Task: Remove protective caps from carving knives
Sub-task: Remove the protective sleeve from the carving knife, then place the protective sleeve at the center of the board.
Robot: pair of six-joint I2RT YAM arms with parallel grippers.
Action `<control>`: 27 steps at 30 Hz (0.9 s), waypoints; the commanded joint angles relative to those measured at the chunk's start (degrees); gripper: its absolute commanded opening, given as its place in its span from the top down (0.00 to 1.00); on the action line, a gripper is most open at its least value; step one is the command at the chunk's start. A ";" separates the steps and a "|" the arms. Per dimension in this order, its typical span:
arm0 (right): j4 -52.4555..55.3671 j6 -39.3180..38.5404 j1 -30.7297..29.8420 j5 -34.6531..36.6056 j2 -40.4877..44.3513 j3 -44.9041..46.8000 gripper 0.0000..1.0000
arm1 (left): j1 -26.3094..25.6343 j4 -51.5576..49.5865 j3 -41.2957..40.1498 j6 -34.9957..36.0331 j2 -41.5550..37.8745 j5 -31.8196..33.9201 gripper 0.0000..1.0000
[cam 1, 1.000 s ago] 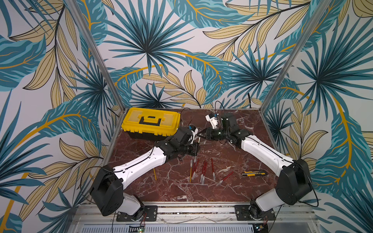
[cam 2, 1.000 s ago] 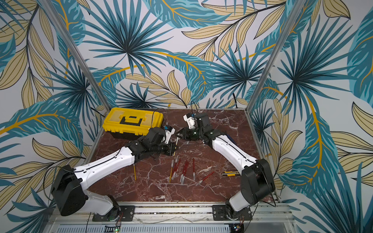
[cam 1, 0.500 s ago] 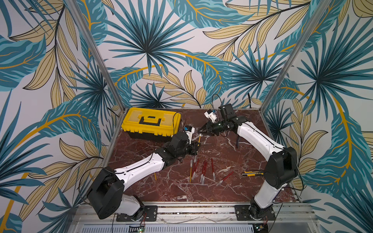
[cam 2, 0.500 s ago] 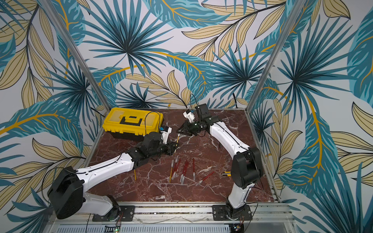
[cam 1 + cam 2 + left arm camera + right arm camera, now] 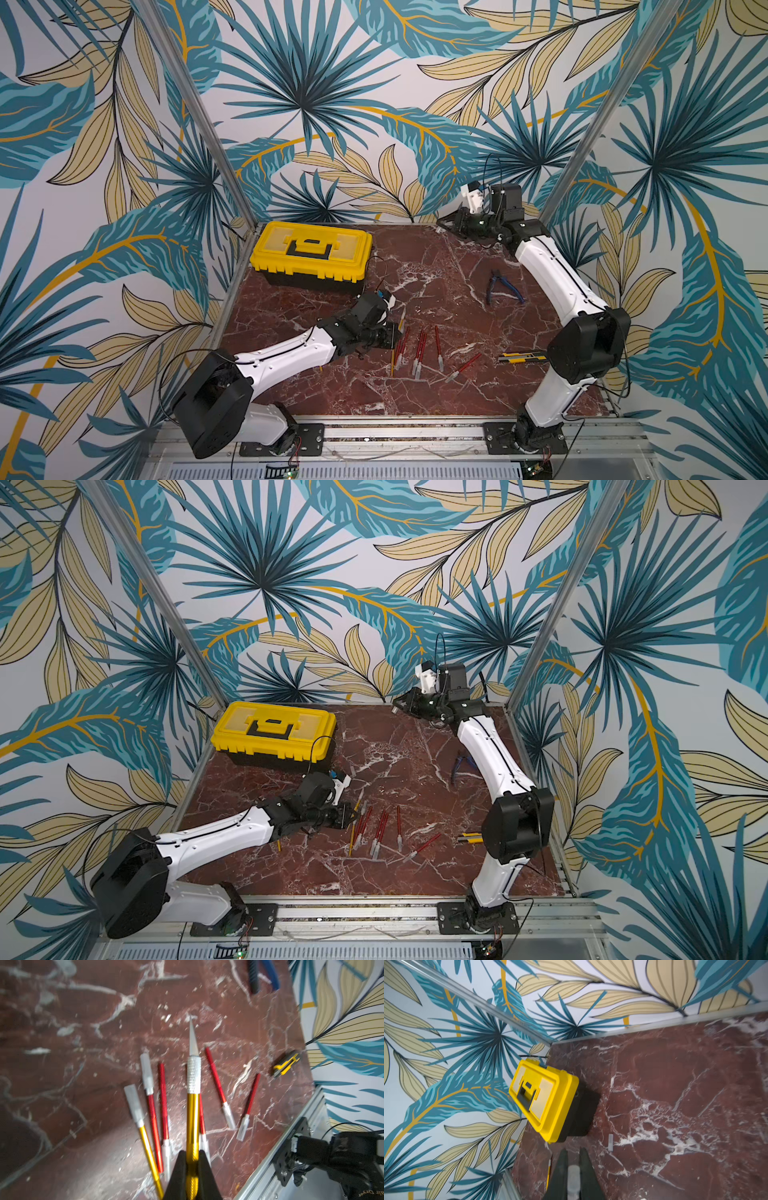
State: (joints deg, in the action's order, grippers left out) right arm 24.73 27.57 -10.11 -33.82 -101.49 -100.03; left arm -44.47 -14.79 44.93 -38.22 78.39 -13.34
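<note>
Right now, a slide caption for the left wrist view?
Left gripper holds an uncapped yellow knife, with capped knives lying on the table.

Carving knives — three yellow, six red; one toolbox, one pliers, one utility knife.

The left arm was stretched low and forward, and the left pincer was clamped on the handle of a yellow carving knife. The right arm was extended toward the far wall, and the right pincer was closed on a translucent protective cap.
</note>
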 commanded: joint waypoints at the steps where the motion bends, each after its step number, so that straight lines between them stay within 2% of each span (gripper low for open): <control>1: -2.60 -0.10 -0.86 3.29 0.18 1.11 1.00 | 0.08 -3.03 -1.26 -0.98 -3.14 -0.44 1.00; 7: -3.71 -0.23 -0.94 7.31 0.74 4.74 1.00 | 0.17 -6.15 -2.74 -2.40 -6.42 3.74 1.00; 12: 0.33 -7.63 -6.16 15.49 0.04 9.28 1.00 | 2.11 -12.43 -2.36 -4.81 -6.85 10.81 1.00; 19: 2.71 -12.42 -15.02 26.57 -5.24 13.45 1.00 | 8.59 -14.03 -5.20 -8.67 -7.37 12.30 1.00; 27: 0.98 -11.61 -20.78 28.64 -14.14 12.10 1.00 | 11.03 -14.05 -5.86 -9.22 -4.64 12.39 1.00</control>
State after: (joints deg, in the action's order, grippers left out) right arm 25.36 16.86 -29.67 -7.81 -113.54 -87.64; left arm -33.85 -28.14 40.66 -46.76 72.73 -1.91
